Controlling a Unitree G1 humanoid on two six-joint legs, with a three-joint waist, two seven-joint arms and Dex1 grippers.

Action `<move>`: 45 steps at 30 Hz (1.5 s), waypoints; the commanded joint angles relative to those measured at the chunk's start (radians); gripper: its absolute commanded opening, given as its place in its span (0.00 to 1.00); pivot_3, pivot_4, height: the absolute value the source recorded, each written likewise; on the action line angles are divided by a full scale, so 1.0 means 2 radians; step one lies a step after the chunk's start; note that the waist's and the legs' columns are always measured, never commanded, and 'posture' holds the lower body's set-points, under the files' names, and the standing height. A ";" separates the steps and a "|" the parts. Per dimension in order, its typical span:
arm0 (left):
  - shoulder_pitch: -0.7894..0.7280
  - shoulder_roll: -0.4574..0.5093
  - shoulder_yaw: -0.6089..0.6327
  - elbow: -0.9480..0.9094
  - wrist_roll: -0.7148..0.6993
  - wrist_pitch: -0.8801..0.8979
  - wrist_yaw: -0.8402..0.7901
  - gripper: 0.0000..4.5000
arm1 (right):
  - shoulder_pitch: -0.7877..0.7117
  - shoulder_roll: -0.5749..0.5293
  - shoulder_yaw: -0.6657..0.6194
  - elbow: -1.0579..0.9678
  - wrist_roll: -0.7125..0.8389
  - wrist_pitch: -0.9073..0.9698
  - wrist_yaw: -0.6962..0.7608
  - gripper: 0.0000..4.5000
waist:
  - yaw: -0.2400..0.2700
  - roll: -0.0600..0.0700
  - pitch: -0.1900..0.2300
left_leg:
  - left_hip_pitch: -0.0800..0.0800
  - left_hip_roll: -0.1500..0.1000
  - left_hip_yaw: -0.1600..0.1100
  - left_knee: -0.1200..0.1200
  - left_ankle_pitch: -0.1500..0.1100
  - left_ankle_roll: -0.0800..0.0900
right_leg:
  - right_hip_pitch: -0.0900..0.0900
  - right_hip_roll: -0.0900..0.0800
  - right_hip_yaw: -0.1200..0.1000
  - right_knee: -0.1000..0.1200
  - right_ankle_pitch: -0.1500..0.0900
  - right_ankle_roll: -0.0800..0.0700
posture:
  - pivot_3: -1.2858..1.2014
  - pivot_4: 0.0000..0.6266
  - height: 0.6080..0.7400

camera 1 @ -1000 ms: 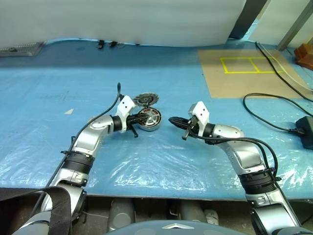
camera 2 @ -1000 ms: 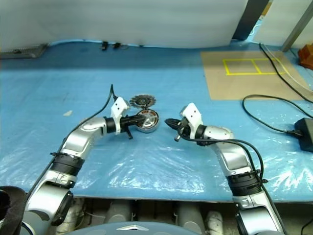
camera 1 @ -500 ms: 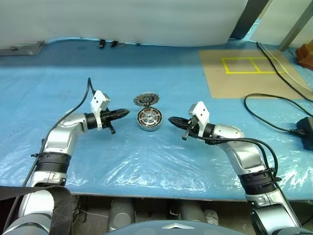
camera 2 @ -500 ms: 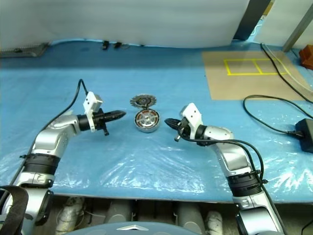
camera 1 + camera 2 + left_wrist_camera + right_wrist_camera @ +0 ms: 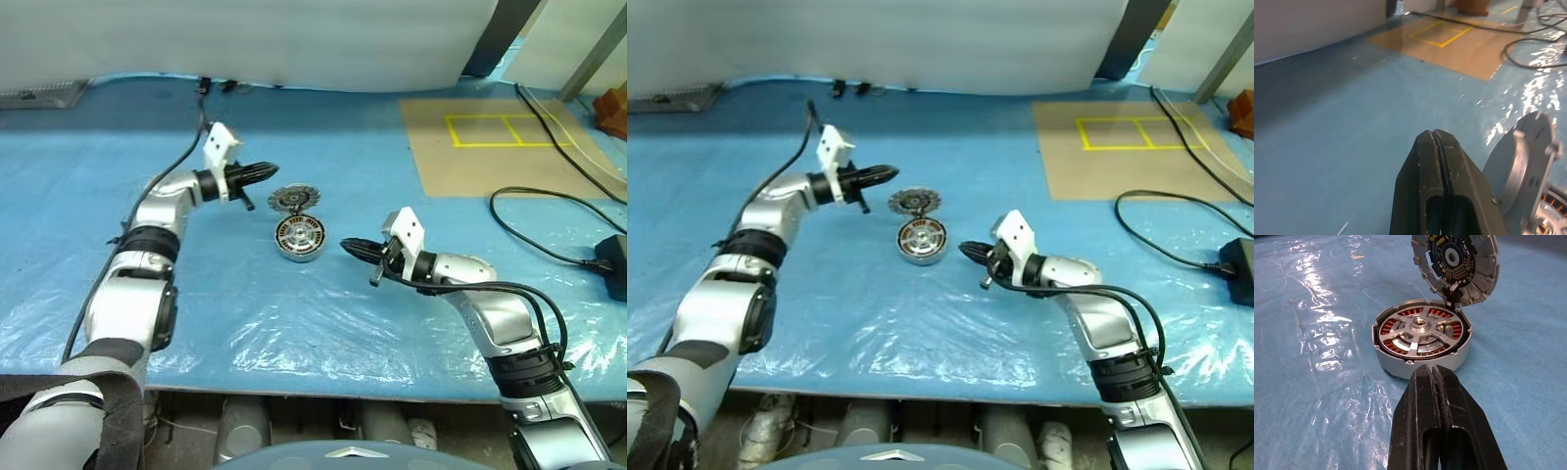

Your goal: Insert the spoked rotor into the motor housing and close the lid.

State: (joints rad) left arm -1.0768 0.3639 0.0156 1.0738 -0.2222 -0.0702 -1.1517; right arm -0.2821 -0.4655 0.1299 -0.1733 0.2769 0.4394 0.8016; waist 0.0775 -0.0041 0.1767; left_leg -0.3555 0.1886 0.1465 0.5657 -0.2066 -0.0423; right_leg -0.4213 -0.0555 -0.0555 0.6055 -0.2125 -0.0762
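Closing the lid [image 5: 1455, 265] is the step we judge to be in hand: the spoked rotor [image 5: 1419, 330] already sits inside the motor housing [image 5: 300, 240], and the lid stands upright on its hinge at the far rim. We would push its back face gently forward and down. The left gripper [image 5: 266, 171], shut and empty, hovers just behind the lid; the right gripper [image 5: 351, 247], likewise shut and empty, waits beside the housing.
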 commanded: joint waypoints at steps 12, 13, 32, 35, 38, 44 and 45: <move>0.002 -0.024 -0.052 0.009 0.063 -0.001 -0.110 0.01 | 0.003 0.000 -0.014 -0.026 0.014 0.006 -0.009 0.00 | 0.006 -0.001 0.000 | 0.000 0.000 0.000 0.000 0.000 0.000 | 0.000 0.000 0.000 0.000 0.000 0.000 | 0.52 0.24 1.00; 0.009 -0.024 -0.058 0.003 0.070 -0.007 -0.109 0.01 | 0.002 -0.001 -0.017 -0.025 0.017 0.007 -0.009 0.00 | 0.007 -0.001 0.000 | 0.000 0.000 0.000 0.000 0.000 0.000 | 0.000 0.000 0.000 0.000 0.000 0.000 | 0.52 0.24 1.00; 0.128 -0.038 -0.048 -0.152 0.054 -0.005 -0.033 0.01 | -0.043 0.030 -0.032 -0.003 0.039 0.017 -0.034 0.00 | 0.008 -0.001 0.000 | 0.001 0.001 0.000 0.000 0.000 0.000 | 0.000 -0.001 0.000 0.001 -0.001 -0.002 | 0.52 0.24 1.00; 0.156 -0.036 -0.020 -0.204 0.012 0.013 -0.029 0.01 | -0.060 0.042 -0.025 0.012 0.036 0.016 -0.037 0.00 | 0.007 -0.001 0.000 | 0.001 0.001 0.000 0.000 0.000 0.000 | 0.000 -0.001 0.000 0.001 -0.001 -0.002 | 0.52 0.24 1.00; 0.199 -0.030 0.004 -0.272 -0.019 0.029 -0.014 0.00 | -0.083 0.056 -0.015 0.037 0.026 0.014 -0.044 0.14 | 0.006 0.000 0.000 | 0.001 0.001 0.000 0.000 0.000 0.000 | 0.000 -0.001 0.000 0.001 -0.001 -0.002 | 0.52 0.24 1.00; 0.320 -0.010 0.028 -0.430 -0.052 0.079 0.044 0.00 | -0.139 0.094 0.014 0.116 -0.011 -0.015 -0.057 0.58 | -0.005 0.000 0.000 | 0.001 0.002 0.000 -0.001 0.000 0.000 | 0.000 -0.001 0.000 0.001 -0.001 -0.002 | 0.52 0.24 1.00; 0.341 -0.010 0.028 -0.453 -0.056 0.085 0.053 0.00 | -0.148 0.098 0.022 0.129 -0.017 -0.014 -0.054 0.65 | -0.005 0.000 0.000 | 0.001 0.002 0.001 0.000 0.000 0.000 | 0.000 -0.001 0.000 0.001 -0.001 -0.002 | 0.52 0.24 1.00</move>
State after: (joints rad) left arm -0.4156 0.3392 0.0545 0.2600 -0.3062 0.0831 -1.0740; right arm -0.5482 -0.2776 0.1590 0.0779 0.2537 0.4344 0.6916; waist 0.0673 -0.0049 0.1775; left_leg -0.3540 0.1921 0.1477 0.5648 -0.2069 -0.0429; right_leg -0.4218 -0.0579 -0.0553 0.6067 -0.2149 -0.0806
